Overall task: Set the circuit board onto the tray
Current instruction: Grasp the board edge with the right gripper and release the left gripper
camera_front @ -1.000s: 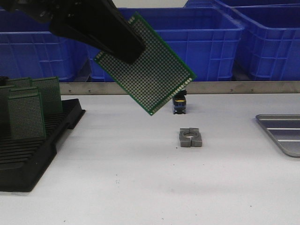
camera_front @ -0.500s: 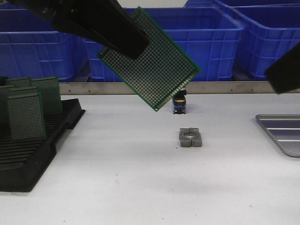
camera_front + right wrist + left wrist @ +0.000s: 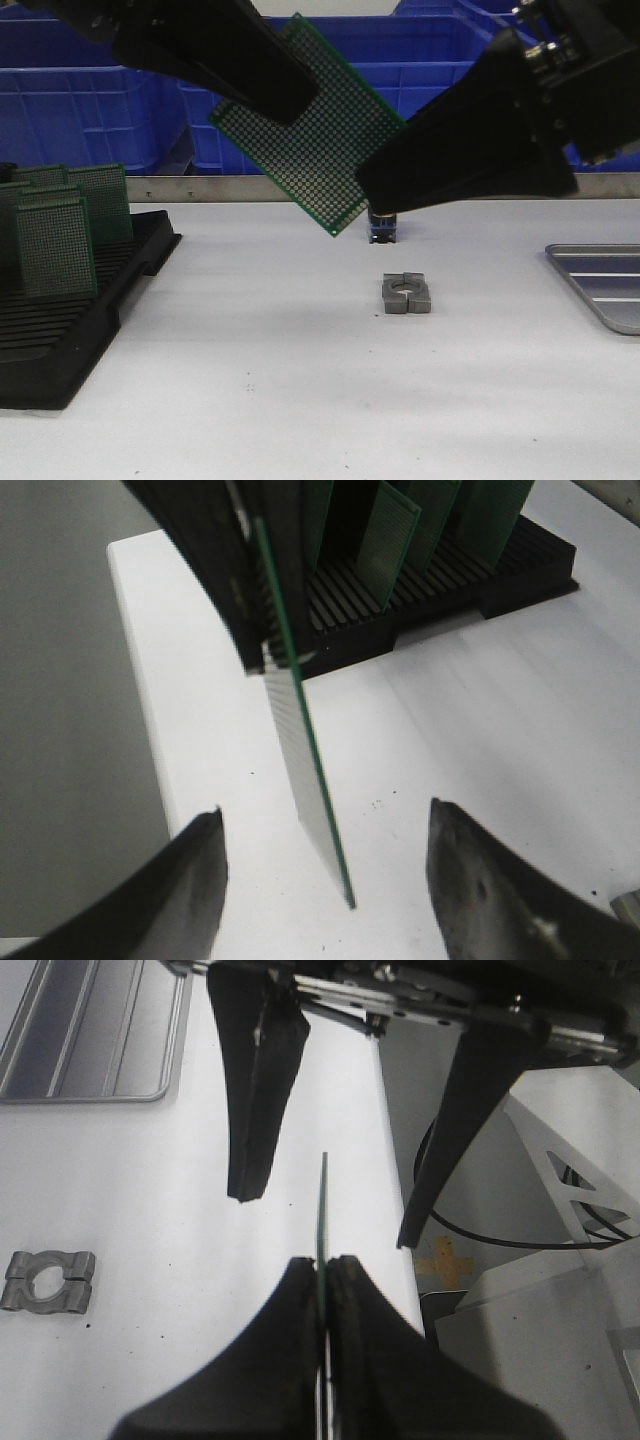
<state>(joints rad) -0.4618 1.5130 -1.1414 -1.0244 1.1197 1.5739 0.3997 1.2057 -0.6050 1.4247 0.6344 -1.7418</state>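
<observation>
My left gripper is shut on the upper left part of a green perforated circuit board and holds it tilted, high above the table. In the left wrist view the board shows edge-on between the shut fingers. My right gripper is open at the board's lower right corner. In the right wrist view the board's edge hangs between the spread fingertips without touching them. The grey ribbed tray lies at the table's right edge and also shows in the left wrist view.
A black slotted rack with several green boards stands at the left. A grey metal clamp piece and a small blue-black part lie mid-table. Blue bins line the back.
My right arm has come in from the right and its open fingers now straddle the board's lower right corner. The left gripper and board have barely moved.
</observation>
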